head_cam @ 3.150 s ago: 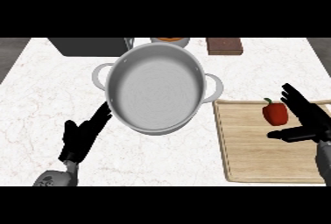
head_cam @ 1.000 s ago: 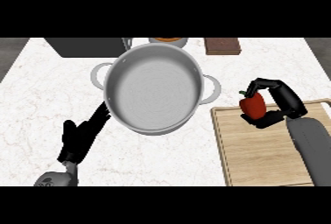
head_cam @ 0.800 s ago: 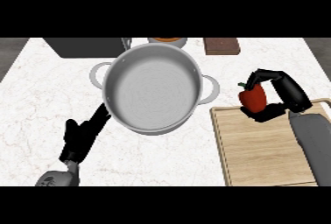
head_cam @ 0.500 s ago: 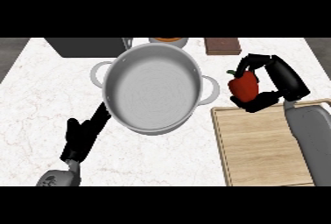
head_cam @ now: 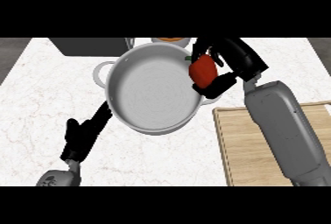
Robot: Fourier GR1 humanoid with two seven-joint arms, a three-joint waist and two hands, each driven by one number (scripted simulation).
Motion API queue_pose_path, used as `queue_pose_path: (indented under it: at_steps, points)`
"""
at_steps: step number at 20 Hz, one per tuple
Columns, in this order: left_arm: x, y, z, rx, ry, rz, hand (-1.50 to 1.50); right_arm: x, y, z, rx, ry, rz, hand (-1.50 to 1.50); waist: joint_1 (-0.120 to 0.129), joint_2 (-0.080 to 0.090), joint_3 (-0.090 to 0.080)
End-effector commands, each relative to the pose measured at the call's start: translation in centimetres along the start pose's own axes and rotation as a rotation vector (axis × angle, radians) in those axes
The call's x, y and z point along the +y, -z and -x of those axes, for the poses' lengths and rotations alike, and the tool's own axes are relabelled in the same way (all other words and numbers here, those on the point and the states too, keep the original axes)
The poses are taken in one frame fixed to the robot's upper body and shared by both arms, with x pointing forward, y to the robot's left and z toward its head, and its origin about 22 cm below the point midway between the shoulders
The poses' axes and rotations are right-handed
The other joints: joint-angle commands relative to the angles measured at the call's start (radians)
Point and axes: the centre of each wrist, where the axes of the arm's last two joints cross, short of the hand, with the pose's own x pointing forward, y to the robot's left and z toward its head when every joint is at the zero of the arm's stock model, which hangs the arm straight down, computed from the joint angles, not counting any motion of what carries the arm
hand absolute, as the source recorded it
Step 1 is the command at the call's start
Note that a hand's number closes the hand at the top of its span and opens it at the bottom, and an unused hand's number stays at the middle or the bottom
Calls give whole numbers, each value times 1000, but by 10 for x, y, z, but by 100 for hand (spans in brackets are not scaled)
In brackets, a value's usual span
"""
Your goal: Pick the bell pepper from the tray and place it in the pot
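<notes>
Over the round white pot's [head_cam: 152, 92] right rim, the red bell pepper [head_cam: 202, 71] was held enclosed by the right hand's [head_cam: 234, 61] curled fingers; release inward was judged next.

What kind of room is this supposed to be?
Most likely a kitchen. A white marble-look counter carries a big grey pot and a wooden tray like a cutting board, and the right hand holds a red bell pepper over the pot's rim.
</notes>
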Motion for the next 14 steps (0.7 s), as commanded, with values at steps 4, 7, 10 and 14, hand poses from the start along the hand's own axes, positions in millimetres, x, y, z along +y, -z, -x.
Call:
queue_pose_path:
  at_steps: [4, 7, 10, 14]
  points:
    - [-14, 9, 22, 5, 15, 15, 0, 42, 47, -40, 11, -143, -94, 150, 3, 7, -2]
    - [0, 17, -4, -2, 6, 12, 0, 53, 65, -54, 21, -277, -114, 150, 13, 9, -2]
    - [10, -2, 9, 9, -2, 23, 0, 69, 62, -41, 68, -481, -132, 150, 21, 8, -2]
    - [2, 9, 3, 12, 26, 29, 0, 92, 81, -54, 143, -635, -196, 150, 19, 10, -2]
